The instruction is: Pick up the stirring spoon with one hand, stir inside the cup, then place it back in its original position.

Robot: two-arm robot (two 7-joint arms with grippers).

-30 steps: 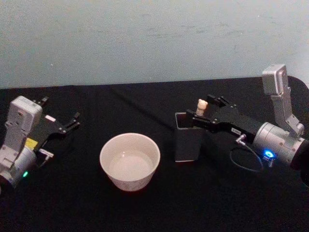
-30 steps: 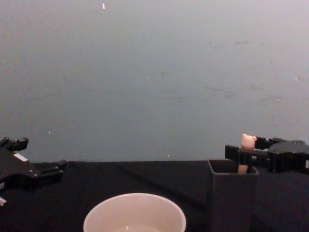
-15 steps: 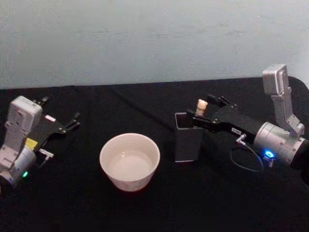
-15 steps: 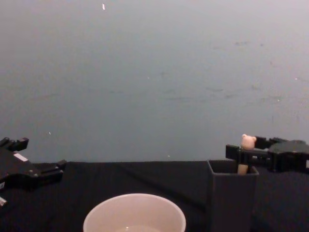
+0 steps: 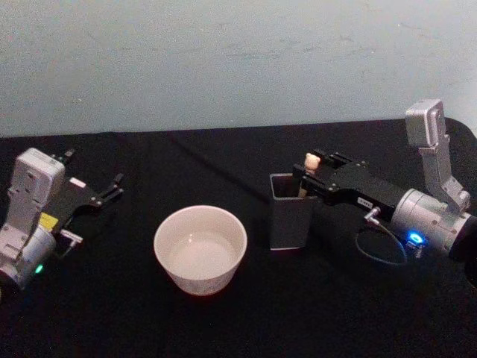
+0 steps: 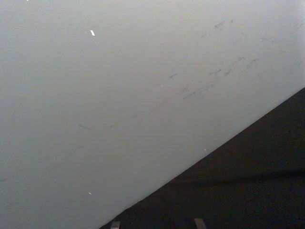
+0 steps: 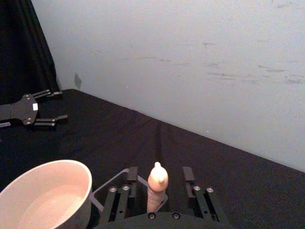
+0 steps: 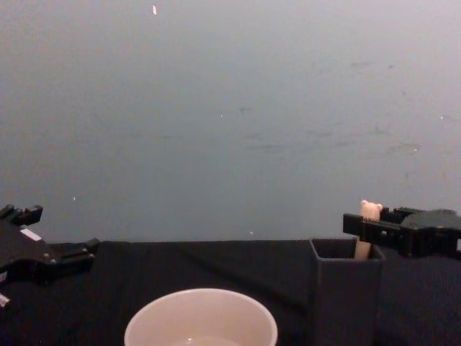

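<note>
You have the spoon (image 5: 311,165) standing in the holder (image 5: 289,220) at 3 o'clock of the cup (image 5: 195,277), right jaws apart astride its handle, left jaws apart, idle at 9 o'clock; judged light, stiff, slick: clamp the beige handle just below the bear head.

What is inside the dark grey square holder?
The stirring spoon stands in the holder. Its beige handle shows above the rim; the walls hide the rest. The open right hand flanks the handle; the left hand is parked.
</note>
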